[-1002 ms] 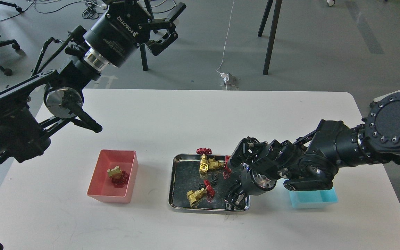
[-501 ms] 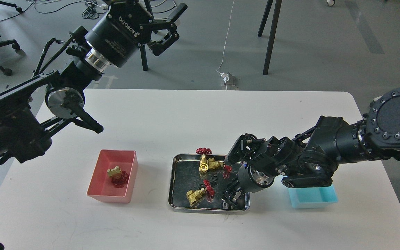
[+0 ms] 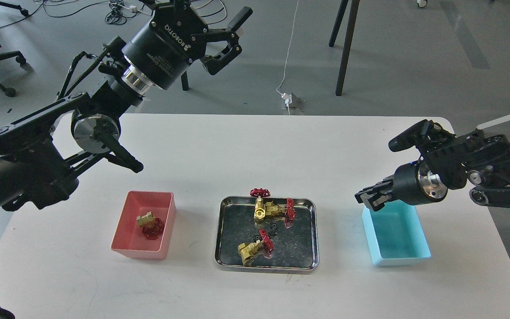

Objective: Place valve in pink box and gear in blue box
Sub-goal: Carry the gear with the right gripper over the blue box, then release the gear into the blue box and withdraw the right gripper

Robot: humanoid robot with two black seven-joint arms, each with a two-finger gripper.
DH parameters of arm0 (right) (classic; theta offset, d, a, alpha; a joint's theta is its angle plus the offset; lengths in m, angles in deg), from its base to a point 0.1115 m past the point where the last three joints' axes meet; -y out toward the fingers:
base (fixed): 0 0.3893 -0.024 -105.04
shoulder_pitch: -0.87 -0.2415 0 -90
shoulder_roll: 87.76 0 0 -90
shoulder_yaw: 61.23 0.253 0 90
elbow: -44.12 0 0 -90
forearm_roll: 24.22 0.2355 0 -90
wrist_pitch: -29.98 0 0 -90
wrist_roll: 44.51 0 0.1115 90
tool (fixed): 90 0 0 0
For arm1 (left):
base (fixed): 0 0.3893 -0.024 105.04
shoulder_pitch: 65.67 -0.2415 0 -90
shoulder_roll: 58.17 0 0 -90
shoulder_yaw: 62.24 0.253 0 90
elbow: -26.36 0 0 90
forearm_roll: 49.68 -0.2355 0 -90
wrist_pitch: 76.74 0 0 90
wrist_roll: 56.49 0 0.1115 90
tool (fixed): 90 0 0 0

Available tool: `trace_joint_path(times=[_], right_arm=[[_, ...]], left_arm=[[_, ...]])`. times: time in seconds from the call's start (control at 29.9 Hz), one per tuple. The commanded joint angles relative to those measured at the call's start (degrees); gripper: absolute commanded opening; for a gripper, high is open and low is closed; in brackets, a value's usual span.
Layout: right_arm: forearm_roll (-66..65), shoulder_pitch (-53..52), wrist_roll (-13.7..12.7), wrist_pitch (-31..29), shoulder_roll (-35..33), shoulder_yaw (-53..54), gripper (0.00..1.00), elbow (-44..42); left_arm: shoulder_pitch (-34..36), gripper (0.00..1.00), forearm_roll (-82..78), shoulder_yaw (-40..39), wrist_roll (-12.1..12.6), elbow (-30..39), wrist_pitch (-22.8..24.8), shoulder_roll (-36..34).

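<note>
Three brass valves with red handwheels lie in the steel tray [image 3: 265, 266], two at the back [image 3: 264, 210] and one at the front [image 3: 249, 250]. Small black gears [image 3: 273, 230] lie between them. A fourth valve [image 3: 148, 221] lies in the pink box [image 3: 138, 252]. The blue box [image 3: 401, 258] on the right looks empty. My right gripper [image 3: 367, 198] hovers over the blue box's far left corner with its fingers together; anything tiny between them is too small to see. My left gripper [image 3: 230, 40] is open and empty, high beyond the table's far left.
The white table [image 3: 219, 150] holds the pink box, tray and blue box in a row near the front. My left arm's elbow [image 3: 95, 133] hangs over the table's far left. Chair and stand legs [image 3: 345, 44] are on the floor beyond.
My right gripper has lifted out of the tray's front right corner and swung right to above the blue box. The left arm has shifted slightly right.
</note>
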Motion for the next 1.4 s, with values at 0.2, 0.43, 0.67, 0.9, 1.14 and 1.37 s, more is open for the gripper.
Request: trace_joint_path(times=[0.2,0.43,0.67,0.9,1.14,1.37], right_arm=[[-1.0,8.0,-0.1,0.9,-7.0,3.6,0.36,0.7],[-0.3,11.8,-0.2,1.9,-8.0,8.4,0.93,0.6],[11.3,12.7,-0.8,2.9,-11.5,23.0,1.0,-0.8],[59.3,17.7,-0.7,1.8,-9.1,53.9,1.0,-9.2],[74.3,28.5,5.1,-15.0,-3.7,73.4,1.0,-14.2],[74.3,33.6,5.6,-22.2,4.1,78.2,1.0,-24.1]], left_arm=[[-0.2,0.99,-2.5,0.0,0.0,0.0,0.0,1.7],[-0.2,0.99,-2.6,0.1,0.0,0.0,-0.5,2.1],[0.3,0.99,-4.4,0.4,0.0,-1.6,-0.7,-0.3],[2.1,0.99,-3.6,-0.9,0.0,-9.1,0.0,-5.8],[1.9,0.99,0.2,-5.2,0.0,-20.2,0.0,-5.2],[-1.7,0.99,0.1,-5.5,0.0,-20.4,0.0,-2.4]])
